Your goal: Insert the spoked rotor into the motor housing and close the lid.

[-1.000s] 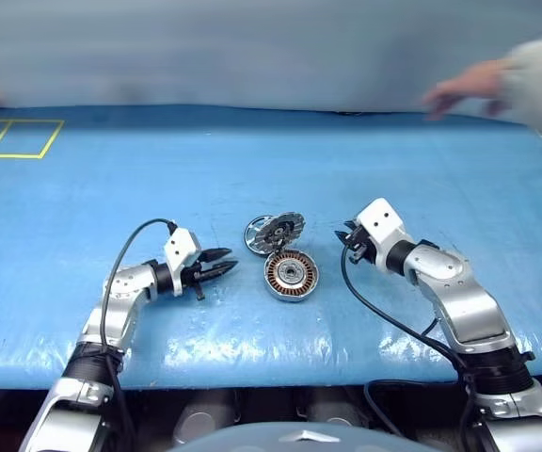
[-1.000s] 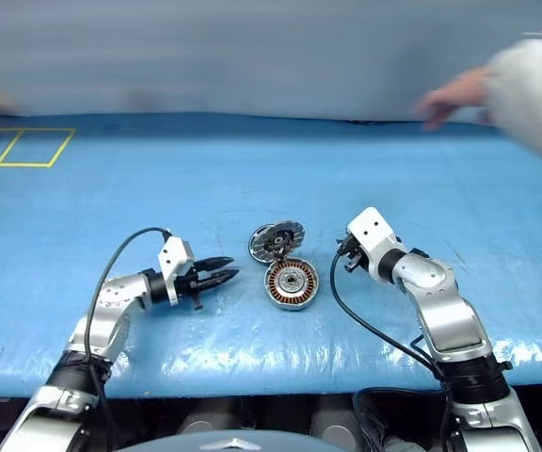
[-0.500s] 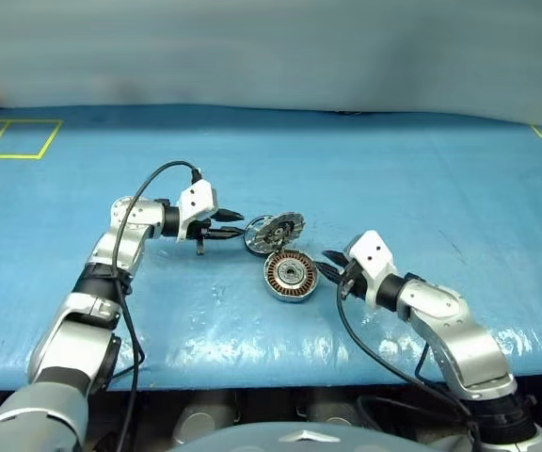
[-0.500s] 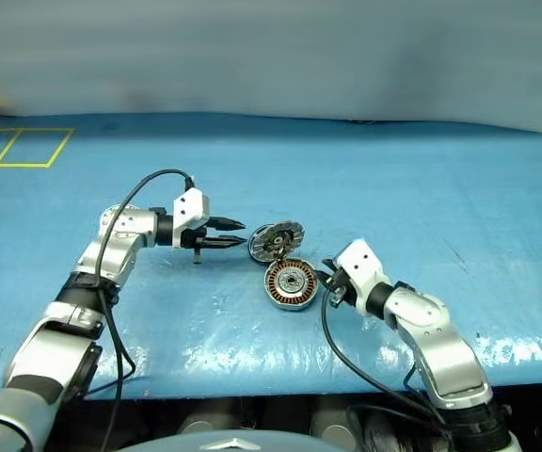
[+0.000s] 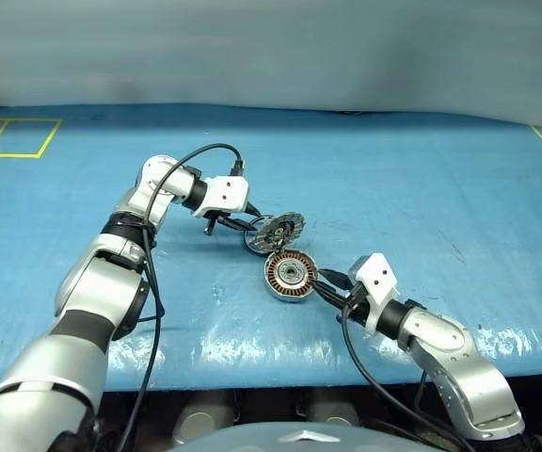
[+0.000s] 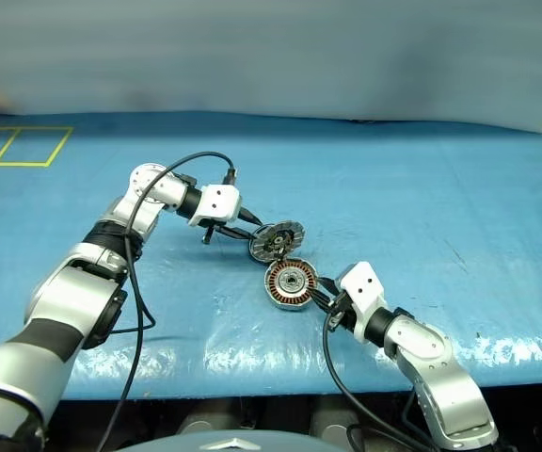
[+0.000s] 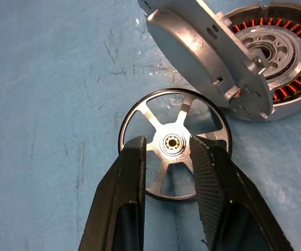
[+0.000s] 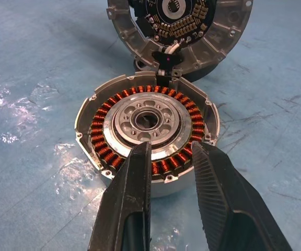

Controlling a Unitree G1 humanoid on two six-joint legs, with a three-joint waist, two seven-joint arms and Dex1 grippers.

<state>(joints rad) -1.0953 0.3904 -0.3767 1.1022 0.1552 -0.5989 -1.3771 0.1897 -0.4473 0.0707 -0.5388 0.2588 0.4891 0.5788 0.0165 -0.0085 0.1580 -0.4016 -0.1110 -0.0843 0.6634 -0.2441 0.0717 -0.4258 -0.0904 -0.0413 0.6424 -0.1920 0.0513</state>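
On the far left of the blue-covered counter (image 5: 422, 188), yellow tape lines (image 5: 12, 137) mark out boxes; no writing or brand can be read on anything here. The left gripper (image 7: 167, 157) reaches in over the spoked rotor (image 7: 174, 144), which lies flat on the blue cover just behind the raised lid (image 5: 275, 231); its fingers stand parted over the hub, grasping nothing. The lid tilts up from the far rim of the motor housing (image 5: 291, 275), its patterned inner face towards the robot. The housing sits open, copper windings showing. To its right, the right gripper (image 8: 170, 157) hovers close to the housing's near rim, fingers parted and empty.
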